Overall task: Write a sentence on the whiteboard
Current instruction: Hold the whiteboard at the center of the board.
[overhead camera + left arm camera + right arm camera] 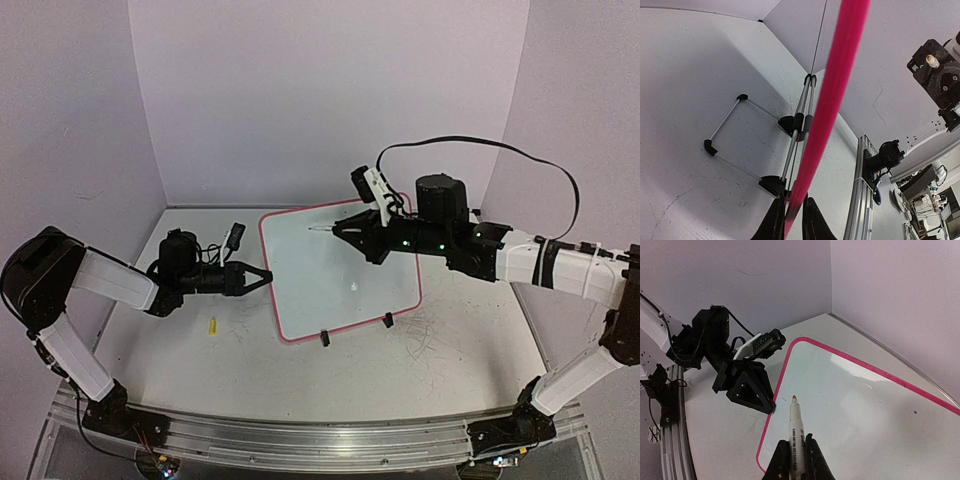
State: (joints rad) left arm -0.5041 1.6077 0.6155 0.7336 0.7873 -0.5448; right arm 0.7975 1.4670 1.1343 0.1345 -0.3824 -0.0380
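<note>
Left gripper: pinching the whiteboard by its rim.
Right gripper: clamped on the marker.
Risk: if you press hard, the board may slip from that thin pinch.

Pink-rimmed whiteboard at mid-table.
White face, rounded corners, lying slightly skewed; two black clip feet on its near edge.

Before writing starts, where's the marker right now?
Top view, near centre: the marker is held in the right gripper, its tip over the far-left part of the whiteboard.
</note>
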